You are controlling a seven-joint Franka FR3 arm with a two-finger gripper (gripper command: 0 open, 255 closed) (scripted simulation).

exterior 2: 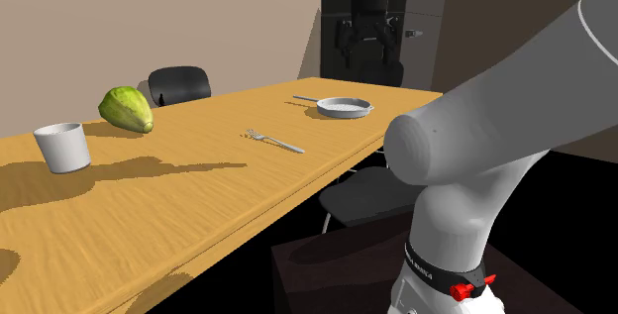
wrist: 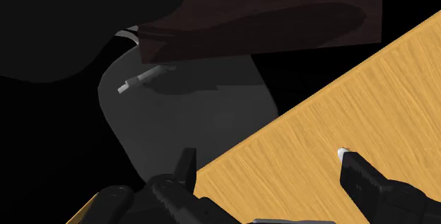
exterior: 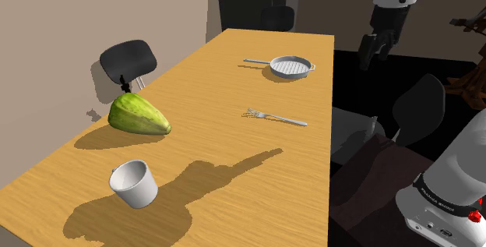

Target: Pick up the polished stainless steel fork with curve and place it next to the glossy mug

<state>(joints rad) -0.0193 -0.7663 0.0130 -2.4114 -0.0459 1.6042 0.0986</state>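
The silver fork (exterior: 274, 117) (exterior 2: 274, 141) lies flat on the wooden table (exterior: 234, 183), near the middle of its right half in the shoulder view. The white mug (exterior: 132, 183) (exterior 2: 62, 148) stands upright near the table's near end, far from the fork. My black gripper (exterior: 376, 51) (exterior 2: 367, 40) hangs high in the air, just beyond the table's long edge and well away from the fork. In the wrist view the gripper (wrist: 268, 166) is open, its fingers (wrist: 353, 164) apart with nothing between them, over the table's edge (wrist: 367, 116).
A green gourd-like fruit (exterior: 139, 116) (exterior 2: 127, 109) lies beside the mug's end of the table. A grey pan (exterior: 291, 67) (exterior 2: 343, 107) sits at the far end. Chairs stand at the far side (exterior: 127, 60) and beneath my gripper (exterior: 417, 109) (wrist: 184, 116).
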